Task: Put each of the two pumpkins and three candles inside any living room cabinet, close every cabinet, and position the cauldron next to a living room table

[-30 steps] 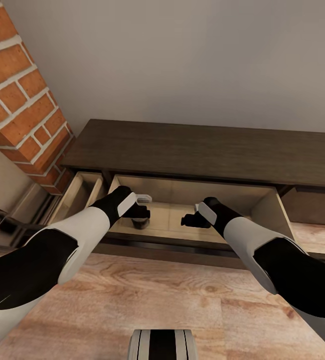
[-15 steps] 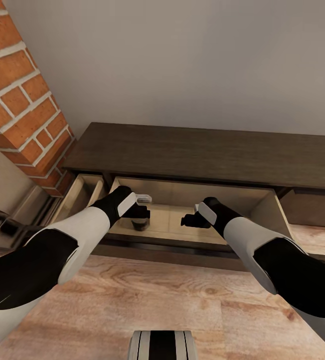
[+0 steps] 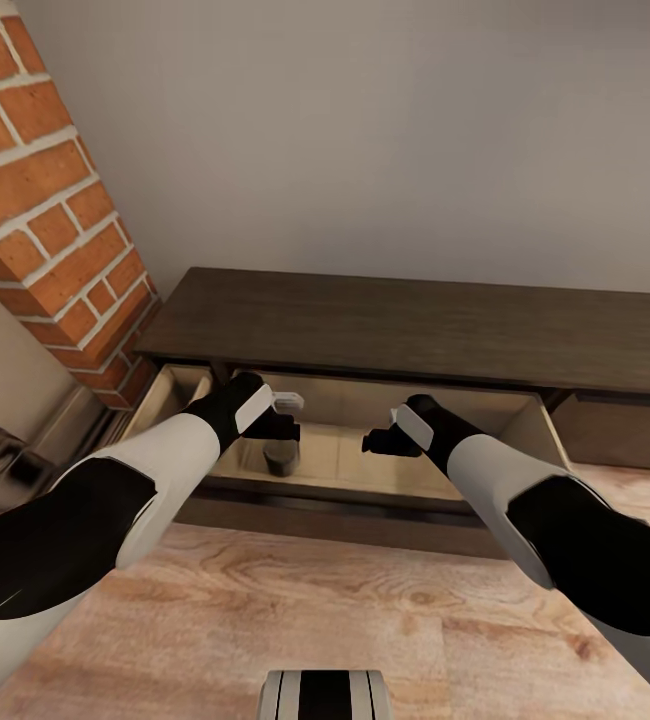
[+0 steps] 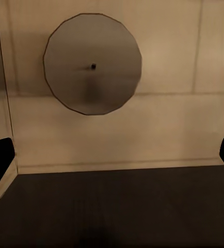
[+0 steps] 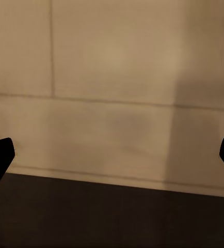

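Both arms outstretched over the open cabinet (image 3: pixel 415 330), jaws parted.

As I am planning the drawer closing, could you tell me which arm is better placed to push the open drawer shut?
Probably either, slightly the left: the left gripper and right gripper both hover open above the pale-lined open drawer of the dark brown wooden cabinet, the left over the short dark cylindrical candle.
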Robot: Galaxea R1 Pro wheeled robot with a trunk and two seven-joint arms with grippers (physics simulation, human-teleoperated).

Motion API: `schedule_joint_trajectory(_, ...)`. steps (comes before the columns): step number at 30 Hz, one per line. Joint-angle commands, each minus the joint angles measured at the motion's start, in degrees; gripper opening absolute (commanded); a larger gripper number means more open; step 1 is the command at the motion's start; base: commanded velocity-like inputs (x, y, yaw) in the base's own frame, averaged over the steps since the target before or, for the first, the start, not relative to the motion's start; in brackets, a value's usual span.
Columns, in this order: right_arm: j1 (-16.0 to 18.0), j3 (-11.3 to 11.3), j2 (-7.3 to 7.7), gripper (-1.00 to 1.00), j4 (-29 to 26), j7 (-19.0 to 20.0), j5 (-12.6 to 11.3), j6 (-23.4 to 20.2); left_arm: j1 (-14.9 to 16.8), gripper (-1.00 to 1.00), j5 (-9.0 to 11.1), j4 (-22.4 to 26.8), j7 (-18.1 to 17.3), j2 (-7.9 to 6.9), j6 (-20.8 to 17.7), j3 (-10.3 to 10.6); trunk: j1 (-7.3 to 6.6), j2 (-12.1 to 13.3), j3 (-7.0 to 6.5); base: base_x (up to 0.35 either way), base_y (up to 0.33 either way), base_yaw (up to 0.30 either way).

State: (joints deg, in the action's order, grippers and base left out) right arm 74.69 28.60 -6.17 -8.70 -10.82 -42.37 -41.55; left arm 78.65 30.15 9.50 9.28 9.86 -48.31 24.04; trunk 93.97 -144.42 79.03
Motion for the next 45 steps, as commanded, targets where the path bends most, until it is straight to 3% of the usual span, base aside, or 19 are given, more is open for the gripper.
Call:
schedule_joint_trajectory(1, 0.01, 0.31, 0.0, 1.0, -0.09, -0.45, -0.61, -0.19, 0.01, 1.0, 0.61, 0.08, 0.41, -0.01, -0.24, 0.31, -0.03, 0.0, -0.19, 0.0, 0.0, 0.0)
schedule_joint_trajectory(10, 0.01, 0.31, 0.01, 1.0, -0.09, -0.35, -0.61, -1.68, 0.01, 1.0, 0.7, 0.08, 0.39, 0.06, -2.22, 0.31, -0.26, 0.12, -2.18, 0.0, 0.0, 0.0)
schedule_joint_trajectory(39, 0.01, 0.32, -0.14, 1.0, -0.09, -0.34, -0.7, -1.78, 0.01, 1.0, 0.7, 0.12, 0.39, 0.14, -2.49, 0.31, -1.01, 0.51, -9.23, 0.0, 0.0, 0.0)
schedule_joint_trajectory(45, 0.01, 0.32, -0.13, 1.0, -0.09, -0.34, -0.7, -1.77, 0.01, 1.0, 0.71, 0.09, 0.39, 0.12, -2.46, 0.3, -1.01, 0.51, -9.25, 0.0, 0.0, 0.0)
